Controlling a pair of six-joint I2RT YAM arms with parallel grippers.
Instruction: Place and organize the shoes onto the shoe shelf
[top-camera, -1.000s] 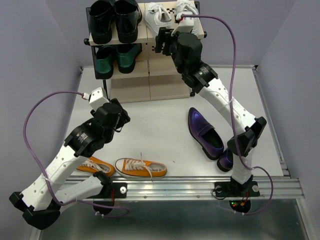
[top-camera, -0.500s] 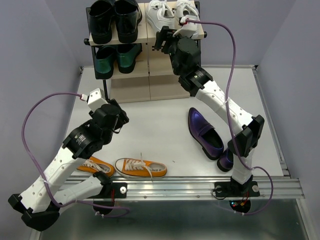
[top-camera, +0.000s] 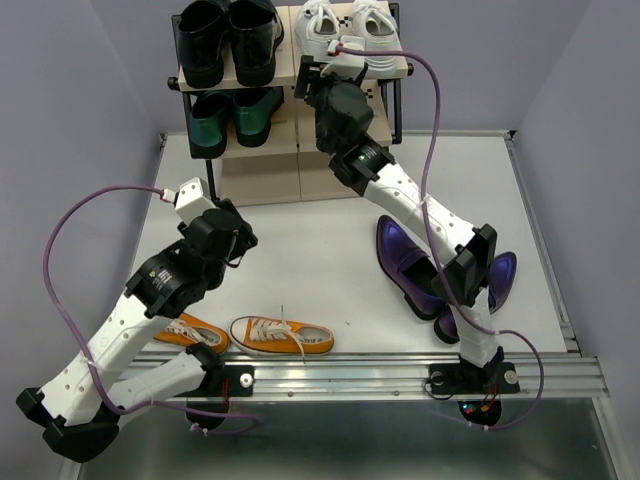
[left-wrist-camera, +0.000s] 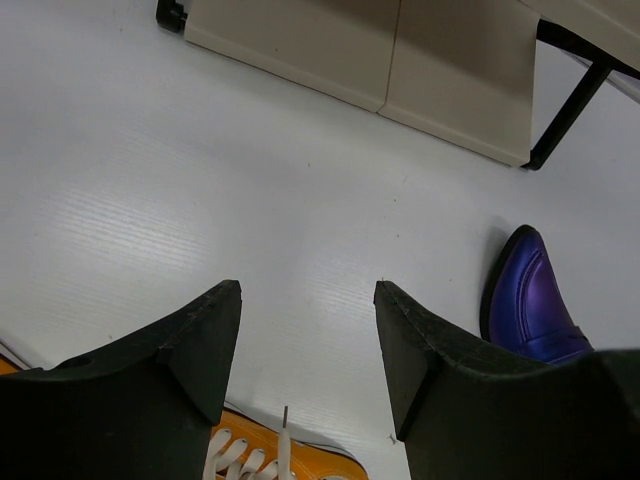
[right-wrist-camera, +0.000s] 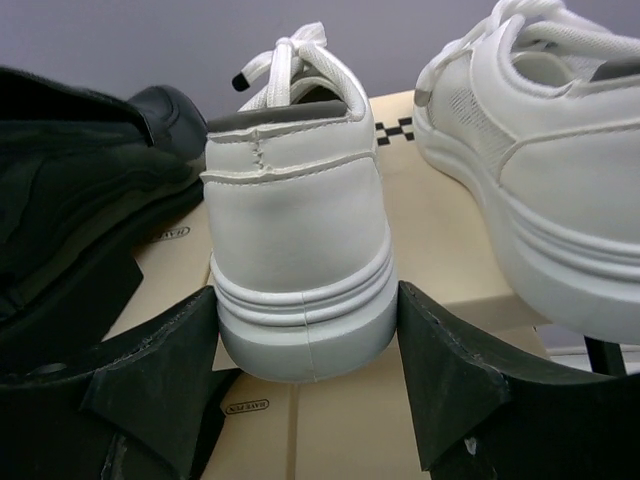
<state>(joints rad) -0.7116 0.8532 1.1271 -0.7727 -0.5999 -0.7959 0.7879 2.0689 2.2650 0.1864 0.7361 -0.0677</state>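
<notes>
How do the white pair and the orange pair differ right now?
Place: white pair stands on the shelf's top board; orange pair lies on the table's near edge.
Pose: white pair sits side by side; orange pair lies roughly end to end, one half hidden under the left arm.
Contact: right fingers grip one white heel; open left fingers touch neither orange shoe.
Both have white laces.

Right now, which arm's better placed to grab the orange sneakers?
Left. The left gripper hangs with jaws open near the orange sneakers, whose laces show in its wrist view. The right gripper is far off at the shoe shelf, jaws flanking a white sneaker's heel.
</notes>
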